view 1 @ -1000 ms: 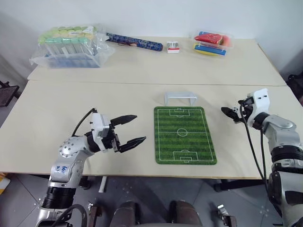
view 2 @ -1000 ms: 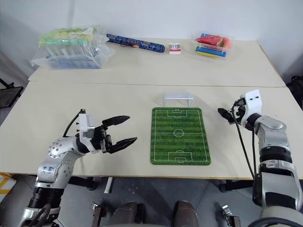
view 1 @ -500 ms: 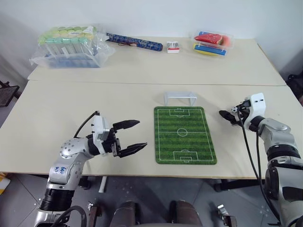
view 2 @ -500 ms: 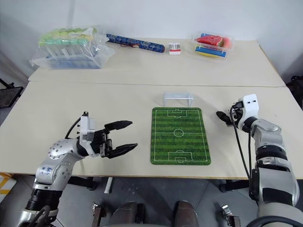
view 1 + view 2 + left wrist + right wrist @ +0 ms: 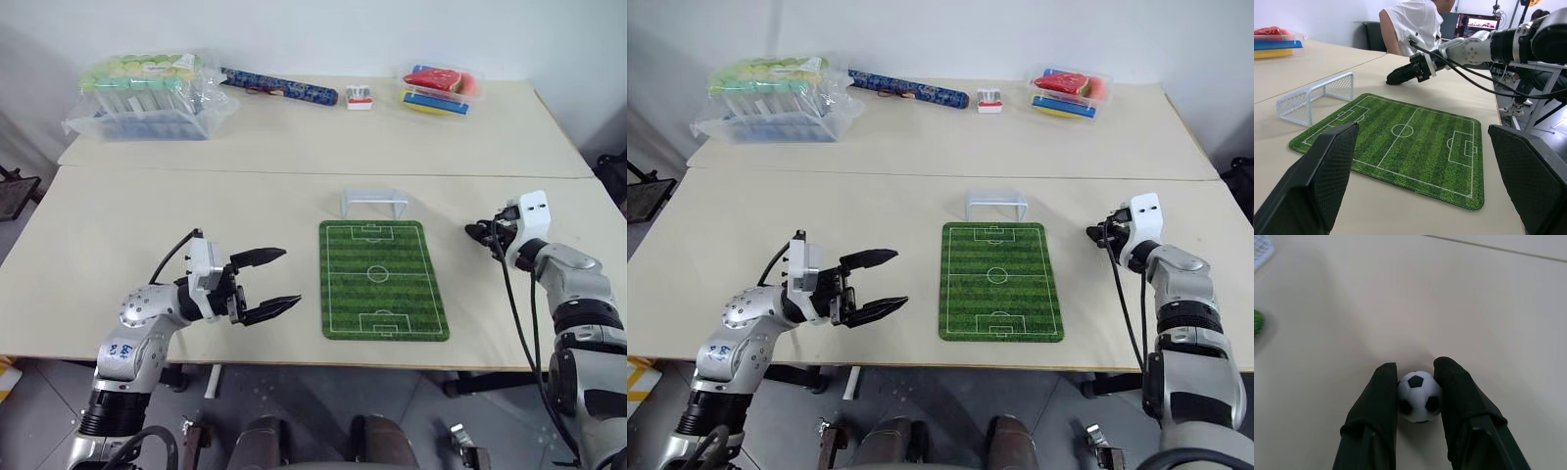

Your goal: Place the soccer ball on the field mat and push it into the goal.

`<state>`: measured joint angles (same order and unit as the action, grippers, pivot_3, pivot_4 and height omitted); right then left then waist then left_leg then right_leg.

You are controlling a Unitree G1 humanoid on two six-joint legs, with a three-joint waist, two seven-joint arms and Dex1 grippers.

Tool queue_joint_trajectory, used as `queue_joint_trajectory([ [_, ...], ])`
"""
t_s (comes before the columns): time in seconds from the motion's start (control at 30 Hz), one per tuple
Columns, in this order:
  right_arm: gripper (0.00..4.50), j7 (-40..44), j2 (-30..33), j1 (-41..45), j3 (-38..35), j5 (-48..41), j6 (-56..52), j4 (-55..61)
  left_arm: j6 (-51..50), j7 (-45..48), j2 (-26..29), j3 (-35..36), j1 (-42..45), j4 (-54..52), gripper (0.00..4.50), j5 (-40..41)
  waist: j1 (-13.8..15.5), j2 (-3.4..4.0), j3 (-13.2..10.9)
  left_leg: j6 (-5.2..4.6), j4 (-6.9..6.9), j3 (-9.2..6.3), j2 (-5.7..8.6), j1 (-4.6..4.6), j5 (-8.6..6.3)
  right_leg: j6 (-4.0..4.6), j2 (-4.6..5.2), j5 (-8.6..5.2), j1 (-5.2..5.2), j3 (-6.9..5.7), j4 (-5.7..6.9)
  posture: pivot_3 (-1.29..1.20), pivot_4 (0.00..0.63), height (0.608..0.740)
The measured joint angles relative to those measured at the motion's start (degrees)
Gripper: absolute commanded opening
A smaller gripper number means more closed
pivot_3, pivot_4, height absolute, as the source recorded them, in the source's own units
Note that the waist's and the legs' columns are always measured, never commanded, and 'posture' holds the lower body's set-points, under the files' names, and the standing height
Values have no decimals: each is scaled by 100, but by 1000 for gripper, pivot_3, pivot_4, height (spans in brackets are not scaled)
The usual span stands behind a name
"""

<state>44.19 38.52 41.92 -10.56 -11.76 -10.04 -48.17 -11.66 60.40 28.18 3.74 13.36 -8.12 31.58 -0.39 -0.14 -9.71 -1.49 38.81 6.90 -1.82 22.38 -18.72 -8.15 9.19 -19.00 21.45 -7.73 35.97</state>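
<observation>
Tabletop [image 5: 147, 211] | right end effector [image 5: 1419, 382] pinching soccer ball [image 5: 1420, 395] | left end effector [image 5: 271, 282] spread

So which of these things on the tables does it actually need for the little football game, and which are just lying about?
Needed:
- tiny white-and-black soccer ball, pinched in the right gripper
- green striped field mat
- small white goal frame

Lying about:
- clear bag of green-capped tubes
- long dark blue patterned pouch
- small white-and-red item
- clear box of colourful items
</observation>
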Motion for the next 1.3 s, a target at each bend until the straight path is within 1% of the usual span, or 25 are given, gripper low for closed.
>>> queue_joint_trajectory([
  [0.03, 860, 99, -1, -227, 8, -115, -270, 620, 2, 32, 3, 25, -7, 4, 4500, 2, 5, 1, -1, 0, -1, -1, -1, 1, 0, 0, 0, 0, 2, 0, 0, 0, 150, 740],
  [0.07, 860, 165, -10, -326, 40, -181, -434, 994, 3, 47, 15, 40, -12, 16, 4500, 2, 9, 1, -1, 0, 2, -1, -1, 1, 0, 0, 0, 0, 1, 0, 2, 0, 150, 740],
  [0.13, 860, 286, -2, -723, 101, -397, -960, 2231, 34, 114, 51, 51, -20, 38, 4500, 1, 7, 1, -1, 0, 1, -1, -2, 0, 0, 0, -2, 0, 2, 1, 2, 0, 150, 740],
  [0.17, 860, 395, -1, -907, 180, -538, -1223, 2877, 66, 158, 109, 71, -32, 89, 4500, -2, 4, 2, -1, 0, 1, -1, -3, 0, 0, 0, -3, 0, 3, 1, 1, 0, 150, 740],
  [0.27, 860, 685, 64, -1275, 470, -852, -1848, 4303, 241, 301, 225, 140, -58, 370, 4500, -46, 13, 2, -1, 0, 1, -1, 0, 0, 0, 0, -4, 0, 3, 1, -1, 0, 150, 740],
  [0.33, 860, 910, 209, -1485, 770, -974, -2150, 5087, 467, 410, 303, 195, -64, 621, 4500, -129, 20, 2, -1, -1, 1, -1, 2, 1, -1, 0, -2, 0, 4, 1, -2, 0, 150, 740],
  [0.4, 860, 1291, 487, -1758, 1261, -1030, -2336, 5925, 798, 557, 467, 313, -95, 1020, 4500, -277, 29, 2, -1, 0, -4, -2, 4, 1, -2, 0, -3, 0, 4, -3, -4, 0, 150, 740],
  [0.47, 860, 1600, 560, -1929, 1713, -1060, -2427, 6386, 1102, 641, 573, 459, -132, 1396, 4500, -393, 28, -2, -3, 1, 0, -1, 8, 2, -4, 0, -3, 0, 4, -4, -6, 0, 150, 740],
  [0.57, 860, 1908, 684, -1980, 2046, -1019, -2399, 6431, 1536, 815, 582, 532, -218, 1723, 4500, -489, 31, -4, -4, -11, 13, 1, 7, 3, -11, 0, 4, 0, 1, -3, -4, 0, 150, 740],
  [0.67, 860, 2196, 777, -1985, 2200, -961, -2280, 6366, 1791, 934, 611, 545, -345, 1980, 4500, -513, 27, -6, -5, -11, 15, 1, 7, 2, -12, -1, 3, 0, 1, -5, -1, 0, 150, 740],
  [0.87, 860, 2534, 765, -1856, 2563, -660, -1792, 5874, 2068, 1028, 654, 586, -531, 2086, 4500, -568, 15, -6, -5, -10, 16, 3, 7, 2, -13, -1, 2, 0, 1, -4, -1, 0, 150, 740],
  [1.03, 860, 2624, 520, -1644, 2604, -533, -1522, 5405, 2107, 991, 655, 640, -597, 2118, 4500, -582, 15, -7, -5, -10, 16, 2, 6, 2, -13, -1, 2, 0, 2, -6, 1, 0, 150, 740],
  [1.17, 860, 2693, 471, -1630, 2621, -391, -1295, 5092, 2104, 939, 654, 643, -642, 2114, 4500, -600, 22, -7, -5, -10, 17, 1, 5, 2, -13, -1, 2, 1, 1, -6, 2, 0, 150, 740],
  [1.3, 860, 2800, 468, -1646, 2623, -317, -1076, 5029, 2091, 906, 655, 643, -641, 2097, 4500, -603, 17, -7, -5, -10, 17, 1, 5, 2, -13, -1, 2, 0, 1, -6, 2, 0, 150, 740],
])
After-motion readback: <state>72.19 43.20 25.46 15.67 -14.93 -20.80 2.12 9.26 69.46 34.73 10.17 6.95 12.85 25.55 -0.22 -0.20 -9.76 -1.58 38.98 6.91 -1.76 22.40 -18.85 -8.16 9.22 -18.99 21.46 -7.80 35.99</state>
